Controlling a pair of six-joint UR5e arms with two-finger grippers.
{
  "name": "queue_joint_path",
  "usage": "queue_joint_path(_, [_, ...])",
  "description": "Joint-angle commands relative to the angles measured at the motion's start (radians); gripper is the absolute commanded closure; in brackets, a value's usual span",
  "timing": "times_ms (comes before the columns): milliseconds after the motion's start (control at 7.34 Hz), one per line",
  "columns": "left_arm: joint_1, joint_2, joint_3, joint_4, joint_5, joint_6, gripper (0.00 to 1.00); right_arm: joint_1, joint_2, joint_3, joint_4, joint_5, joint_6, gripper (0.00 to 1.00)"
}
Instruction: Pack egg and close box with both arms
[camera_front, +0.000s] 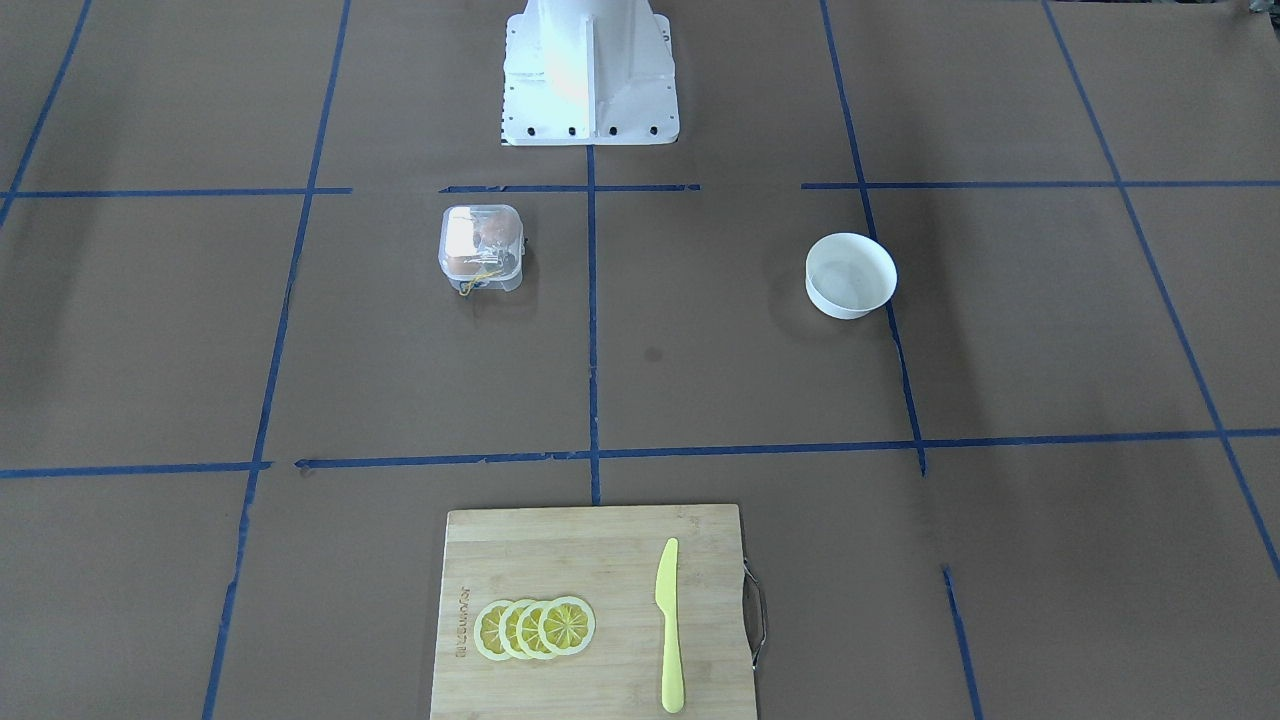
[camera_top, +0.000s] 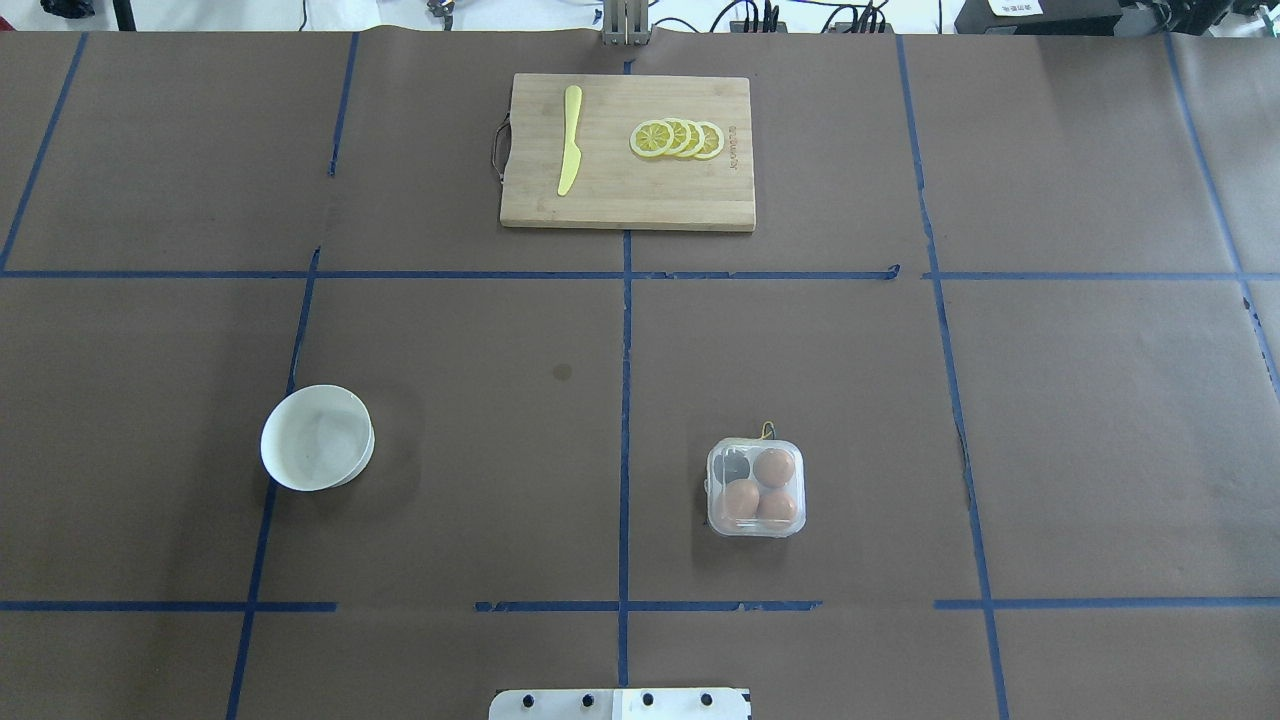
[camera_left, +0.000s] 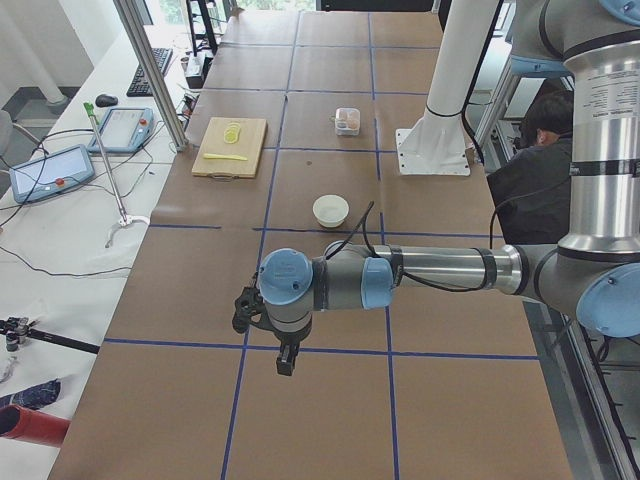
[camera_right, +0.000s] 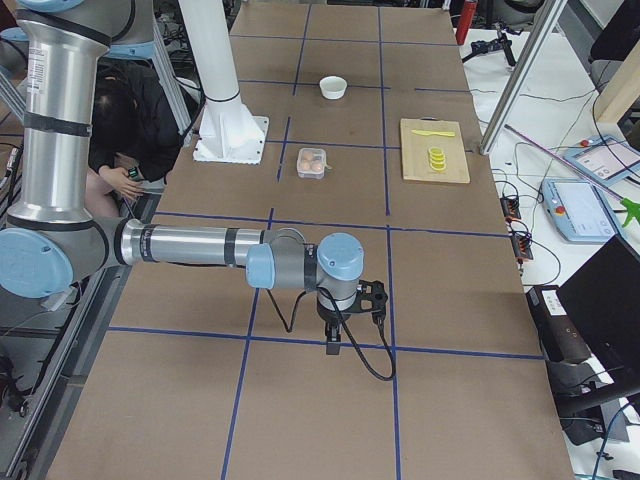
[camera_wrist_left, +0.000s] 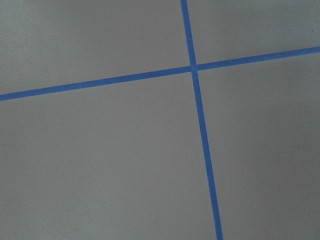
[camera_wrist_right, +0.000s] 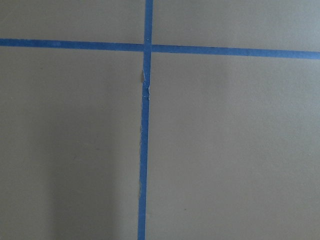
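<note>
The clear box (camera_top: 756, 488) sits on the table's right half, and its lid appears to be down. Three orange-brown eggs show through it; the egg (camera_top: 774, 467) lies in a far cell and the other two in the near cells. One far cell is dark and empty. The box also shows in the front-facing view (camera_front: 481, 248). My left gripper (camera_left: 285, 360) shows only in the exterior left view, far from the box, pointing down over bare table. My right gripper (camera_right: 333, 340) shows only in the exterior right view, likewise far off. I cannot tell whether either is open or shut.
A white bowl (camera_top: 317, 437) stands on the left half. A wooden cutting board (camera_top: 610, 205) at the far edge carries a yellow knife (camera_top: 569, 140) and lemon slices (camera_top: 677, 139). The white pedestal (camera_front: 590, 75) stands at the robot's side. Both wrist views show only brown paper and blue tape.
</note>
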Motion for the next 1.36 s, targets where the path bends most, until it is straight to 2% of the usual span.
queue_joint_path(0, [0.001,0.000,0.001,-0.001,-0.001,0.000,0.00,-0.005,0.008,0.000,-0.002,0.001,-0.003,0.00])
queue_joint_path(1225, [0.001,0.003,0.004,0.003,0.001,0.000,0.00,-0.025,0.013,-0.010,-0.002,0.001,-0.003,0.00])
